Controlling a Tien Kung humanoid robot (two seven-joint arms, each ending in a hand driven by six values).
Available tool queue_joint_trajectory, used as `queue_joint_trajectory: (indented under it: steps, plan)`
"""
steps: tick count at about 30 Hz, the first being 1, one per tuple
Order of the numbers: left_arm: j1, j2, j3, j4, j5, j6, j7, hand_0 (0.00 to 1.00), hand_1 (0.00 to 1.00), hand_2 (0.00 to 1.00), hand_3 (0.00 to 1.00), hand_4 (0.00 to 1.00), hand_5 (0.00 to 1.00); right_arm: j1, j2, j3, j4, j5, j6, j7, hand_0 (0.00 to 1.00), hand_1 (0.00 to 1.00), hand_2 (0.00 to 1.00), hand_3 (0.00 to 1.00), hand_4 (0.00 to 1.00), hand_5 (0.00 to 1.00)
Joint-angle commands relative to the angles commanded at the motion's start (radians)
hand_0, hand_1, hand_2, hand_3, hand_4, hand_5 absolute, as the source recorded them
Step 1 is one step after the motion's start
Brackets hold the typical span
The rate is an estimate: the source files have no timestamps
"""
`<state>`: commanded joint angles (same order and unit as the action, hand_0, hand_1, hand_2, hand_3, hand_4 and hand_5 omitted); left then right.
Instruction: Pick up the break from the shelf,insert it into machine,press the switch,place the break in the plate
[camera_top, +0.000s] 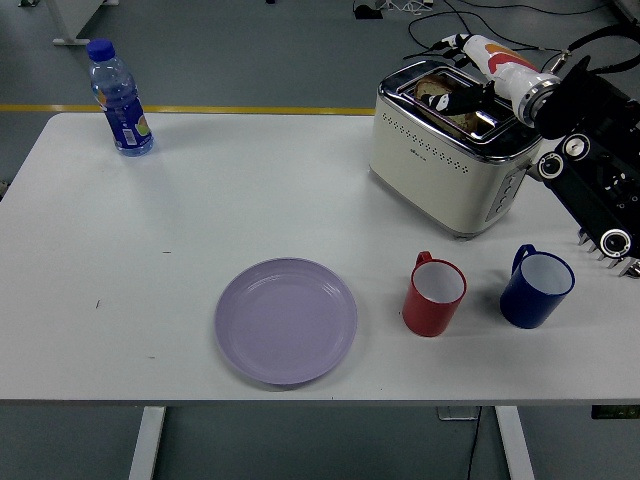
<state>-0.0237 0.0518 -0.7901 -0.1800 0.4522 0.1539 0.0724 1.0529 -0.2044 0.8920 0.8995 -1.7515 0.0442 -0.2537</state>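
A slice of bread (434, 90) stands in the top slot of the cream and chrome toaster (440, 160) at the back right of the table. My right hand (445, 72) reaches in from the right over the toaster's top. Its fingers are spread, the black thumb (452, 100) on the near side of the bread and the white fingers past its far side. No firm grasp shows. The toaster's side lever (540, 172) points toward the right edge. A lilac plate (286, 320) lies bare at the front centre. My left hand is out of sight.
A red mug (435, 293) and a blue mug (537, 287) stand in front of the toaster. A water bottle (120, 97) stands at the back left corner. My right forearm (590, 170) covers most of a metal rack (628, 266) at the right edge.
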Motion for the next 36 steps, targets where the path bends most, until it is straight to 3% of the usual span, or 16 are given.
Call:
queue_joint_trajectory:
  steps: [4,5,10,11,16,17,18,22,23,29,30,35,36]
  plan:
    - [0.002,0.001,0.0,0.0,0.003,0.001,0.001,0.697,0.676,0.732,0.736,0.501,0.998,0.021,0.027,-0.005,-0.058,-0.017,-0.006,-0.002,0.76,0.715,0.755,0.836,0.777,0.3]
    - [0.002,0.001,0.0,0.0,0.003,0.001,0.001,0.696,0.67,0.729,0.736,0.502,0.998,0.023,0.029,-0.005,-0.065,-0.019,-0.007,-0.002,0.696,0.675,0.703,0.815,0.768,0.288]
    - [0.006,0.003,0.003,0.0,0.004,0.003,0.0,0.696,0.67,0.729,0.736,0.502,0.998,0.049,0.062,-0.021,-0.131,-0.028,-0.011,-0.011,0.696,0.675,0.703,0.815,0.768,0.288]
    - [0.006,0.003,0.004,0.0,0.003,0.003,0.0,0.695,0.67,0.726,0.736,0.502,0.998,0.051,0.065,-0.022,-0.136,-0.03,-0.012,-0.012,0.631,0.623,0.643,0.766,0.758,0.277]
    - [0.005,0.005,0.023,0.0,-0.017,0.004,-0.006,0.695,0.67,0.726,0.736,0.502,0.998,0.09,0.098,-0.032,-0.215,-0.074,-0.029,-0.021,0.631,0.623,0.643,0.766,0.758,0.277]
    - [0.004,0.006,0.025,0.0,-0.02,0.005,-0.006,0.695,0.667,0.725,0.735,0.504,0.998,0.097,0.104,-0.033,-0.227,-0.086,-0.032,-0.023,0.531,0.535,0.565,0.697,0.736,0.252]
    - [0.003,0.006,0.027,0.0,-0.021,0.005,-0.007,0.695,0.667,0.725,0.735,0.504,0.998,0.103,0.109,-0.035,-0.237,-0.094,-0.035,-0.025,0.531,0.535,0.565,0.697,0.736,0.252]
    - [0.001,0.007,0.035,0.0,-0.03,0.006,-0.011,0.695,0.667,0.725,0.735,0.504,0.998,0.115,0.118,-0.044,-0.264,-0.101,-0.04,-0.024,0.531,0.535,0.565,0.697,0.736,0.252]
    - [0.0,0.007,0.036,0.0,-0.031,0.007,-0.012,0.693,0.663,0.724,0.735,0.504,0.998,0.116,0.119,-0.044,-0.267,-0.103,-0.04,-0.024,0.465,0.476,0.512,0.643,0.721,0.227]
    - [-0.004,0.007,0.047,0.0,-0.042,0.008,-0.015,0.693,0.663,0.724,0.735,0.504,0.998,0.129,0.138,-0.051,-0.315,-0.134,-0.043,-0.025,0.465,0.476,0.512,0.643,0.721,0.227]
    - [-0.005,0.006,0.047,0.0,-0.043,0.008,-0.015,0.694,0.663,0.724,0.734,0.505,0.998,0.133,0.142,-0.053,-0.325,-0.138,-0.046,-0.023,0.412,0.435,0.48,0.621,0.717,0.217]
    - [-0.006,0.006,0.049,0.0,-0.043,0.008,-0.015,0.694,0.663,0.724,0.734,0.505,0.998,0.14,0.151,-0.056,-0.345,-0.153,-0.057,-0.014,0.412,0.435,0.48,0.621,0.717,0.217]
    - [-0.006,0.006,0.049,0.0,-0.042,0.008,-0.014,0.694,0.662,0.723,0.734,0.506,0.998,0.141,0.153,-0.057,-0.348,-0.156,-0.058,-0.012,0.34,0.388,0.435,0.529,0.672,0.162]
